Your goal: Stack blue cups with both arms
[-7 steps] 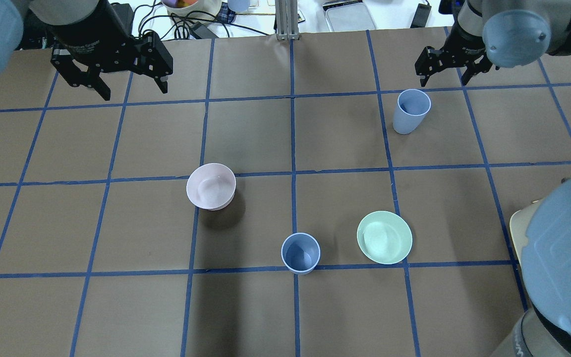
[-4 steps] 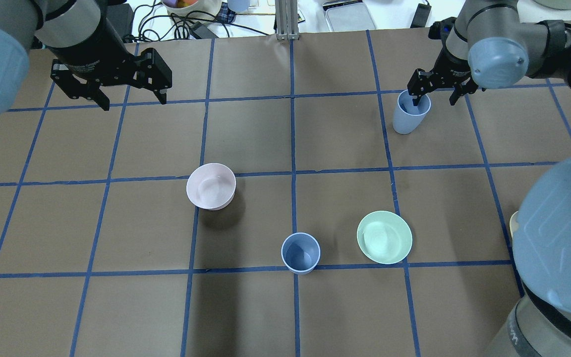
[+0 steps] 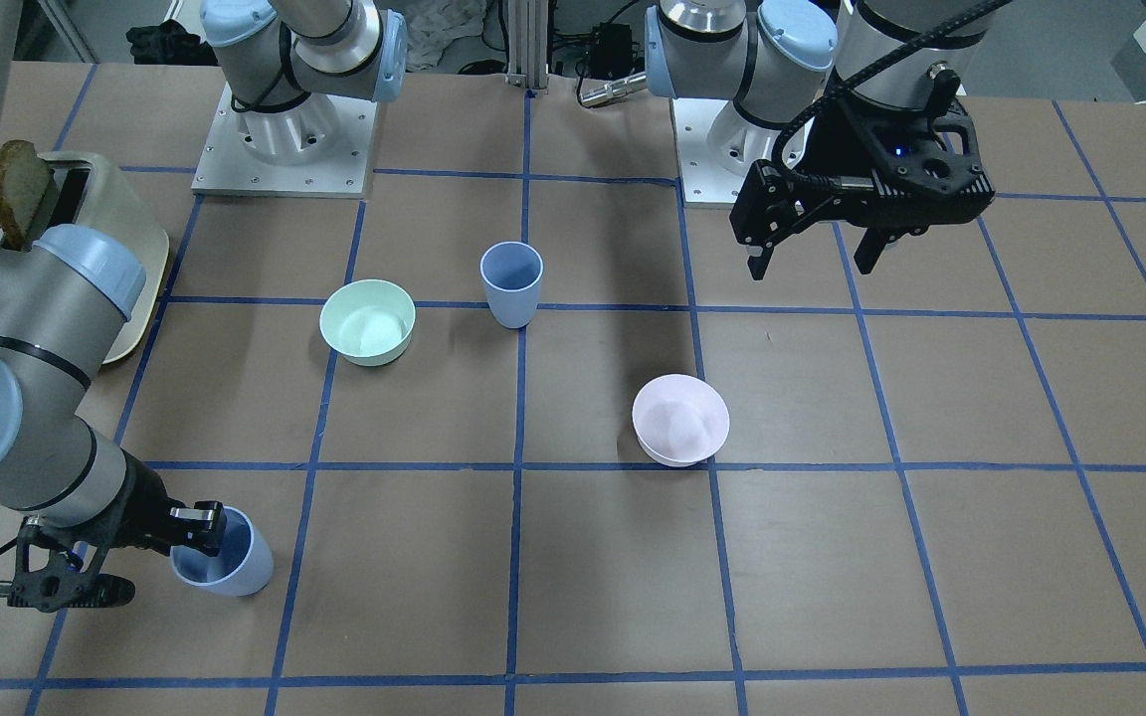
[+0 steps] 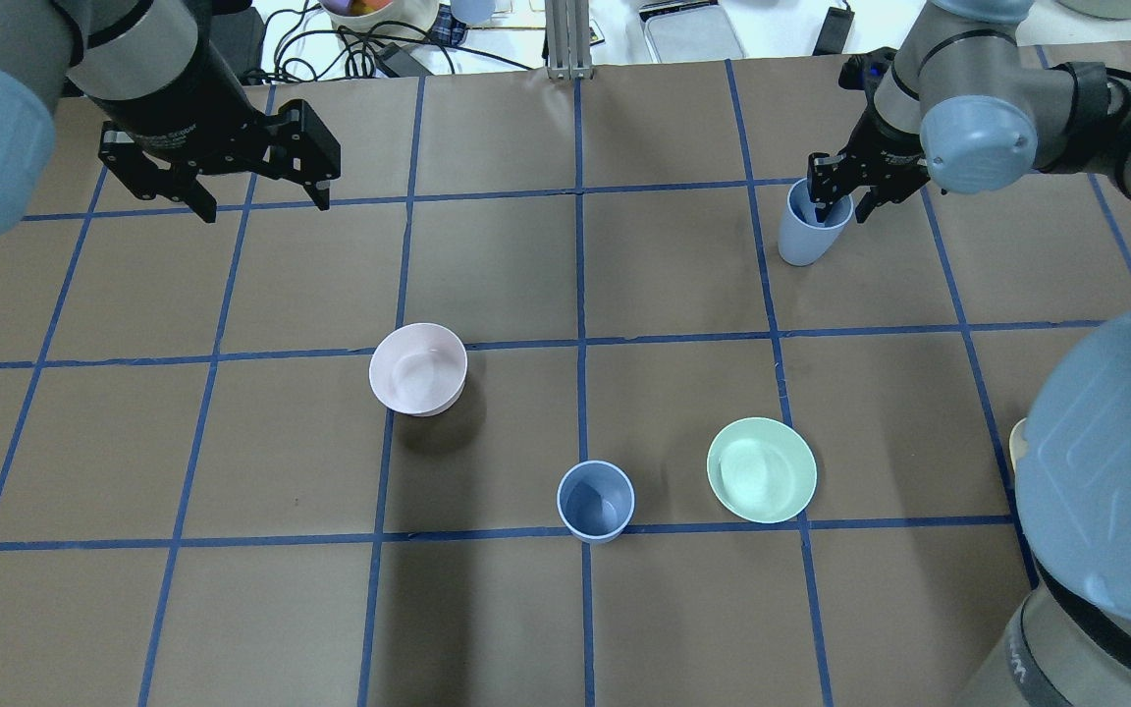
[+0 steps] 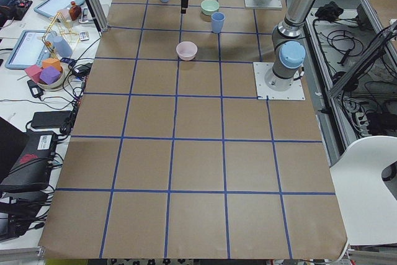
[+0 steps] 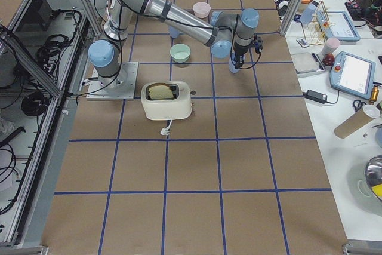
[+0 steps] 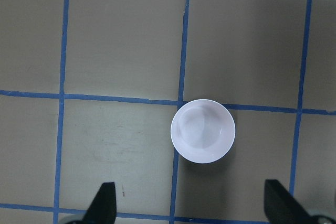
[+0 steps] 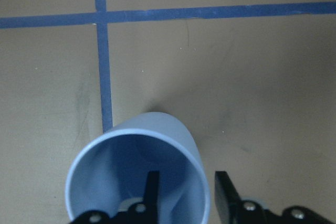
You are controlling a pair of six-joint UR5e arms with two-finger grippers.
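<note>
Two pale-blue cups stand upright on the brown table. One cup [image 4: 596,501] [image 3: 511,283] is near the robot, at the middle. The other cup [image 4: 806,241] [image 3: 235,567] [image 8: 126,161] stands far right. My right gripper [image 4: 840,201] [image 3: 197,537] [image 8: 184,192] straddles its rim, one finger inside and one outside. The jaws are narrowed but a gap to the wall still shows. My left gripper [image 4: 263,206] [image 3: 812,267] [image 7: 190,208] hangs wide open and empty above the far left of the table.
A pink bowl [image 4: 418,369] [image 7: 202,131] sits left of centre, below and ahead of the left gripper. A mint-green bowl [image 4: 762,469] [image 3: 367,320] sits right of the near cup. A toaster [image 6: 167,101] with bread stands by the right arm's base.
My right gripper came down over the far cup, slid slightly left, and narrowed its jaws around the rim. My left gripper dropped a little. The cups and bowls have not moved.
</note>
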